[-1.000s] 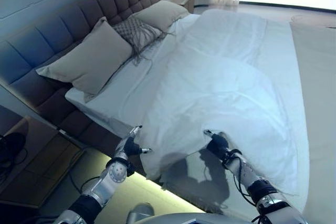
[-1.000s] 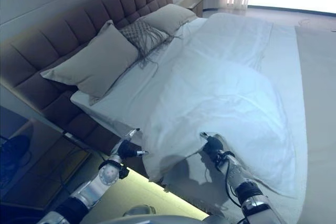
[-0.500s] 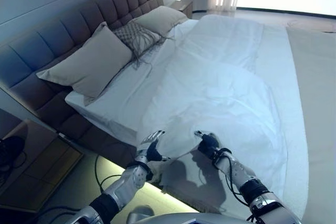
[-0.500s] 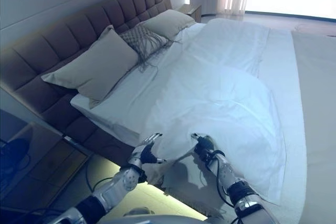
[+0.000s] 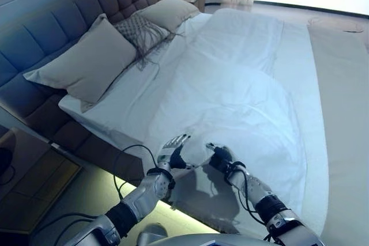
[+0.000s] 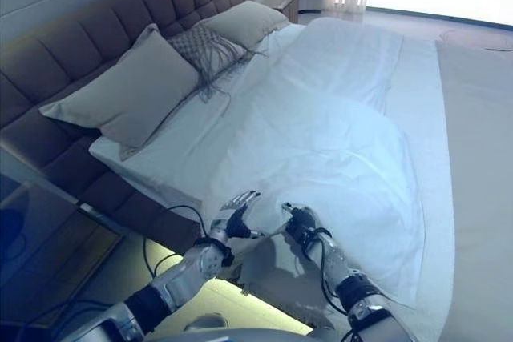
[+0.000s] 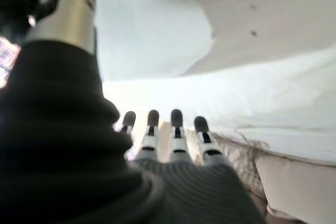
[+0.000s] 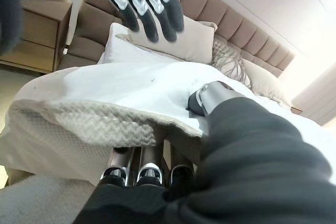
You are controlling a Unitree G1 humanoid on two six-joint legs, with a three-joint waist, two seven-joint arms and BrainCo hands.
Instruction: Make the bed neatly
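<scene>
A white duvet [image 5: 230, 96] lies rumpled over the bed, its near corner hanging off the side. My right hand [image 5: 221, 156] is shut on that near edge. In the right wrist view the thumb [image 8: 210, 95] lies on top of the duvet edge [image 8: 79, 124] and the fingers [image 8: 142, 169] are curled under it. My left hand [image 5: 173, 151] is open with its fingers straight, just left of the right hand at the same edge. The left wrist view shows its fingers [image 7: 176, 129] pointing at the cloth and holding nothing.
A large beige pillow [image 5: 86, 61], a patterned cushion [image 5: 141, 30] and a second beige pillow [image 5: 167, 12] lean on the tufted brown headboard [image 5: 52, 33]. A nightstand [image 5: 23, 182] stands at the lower left. A beige cover [image 5: 346, 84] runs along the right.
My left hand has moved right from beside the bed to the duvet's near edge, close to the right hand. The right hand keeps its hold. The camera has shifted a little.
</scene>
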